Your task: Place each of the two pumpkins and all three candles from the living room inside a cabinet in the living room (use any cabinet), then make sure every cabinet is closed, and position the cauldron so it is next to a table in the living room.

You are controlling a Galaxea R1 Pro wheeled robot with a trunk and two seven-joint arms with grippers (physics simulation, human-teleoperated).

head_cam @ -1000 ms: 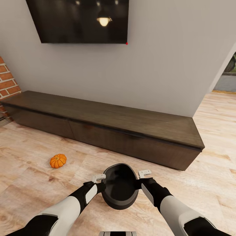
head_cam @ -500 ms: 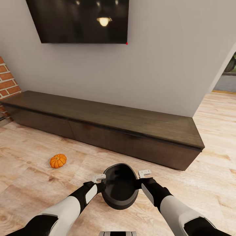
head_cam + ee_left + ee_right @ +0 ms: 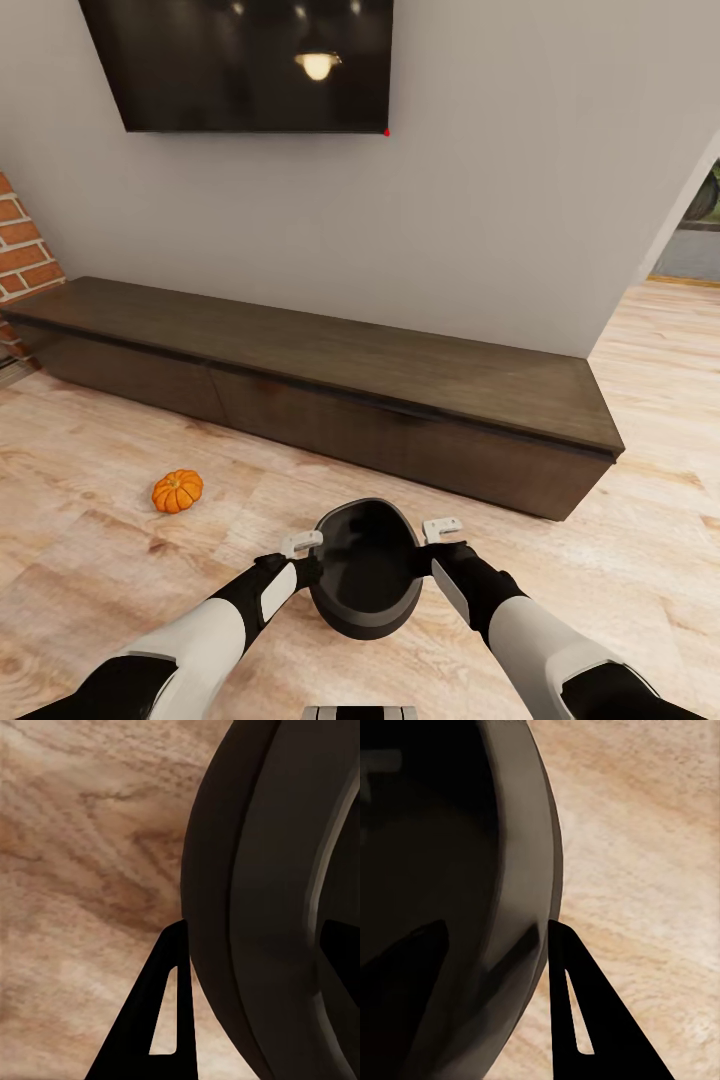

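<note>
Held low at 6 o'clock in the head view between both arms: a dark grey cauldron (image 3: 366, 570), mouth tipped up toward the camera, hollow inside black and empty as far as can be seen. Gripped on its left rim by the left gripper (image 3: 308, 556) and on its right rim by the right gripper (image 3: 428, 545), each clamped across the wall, one finger outside and one inside. In the left wrist view, one dark outer finger (image 3: 166, 1020) pressed against the cauldron's curved outer wall (image 3: 247, 900), the second finger visible as a dark shape inside the bowl. Same in the right wrist view: outer finger (image 3: 577, 1020) touching the rim edge, the pot wall (image 3: 472, 870) between it and a shadowed inner finger. Jaws of both closed down to the thickness of the rim.

At 9 o'clock from the cauldron, well apart on the light wood floor (image 3: 90, 540): a small orange pumpkin (image 3: 178, 491), upright, alone.

At 12 o'clock, running across the wall: a long low dark-brown cabinet (image 3: 320, 400), drawer fronts flush and shut. Above it at 12 o'clock, a black wall-mounted TV (image 3: 240, 60) reflecting a ceiling lamp. At 10 o'clock, the edge of a red brick wall (image 3: 25, 250). At 2 o'clock, an opening to another room.
</note>
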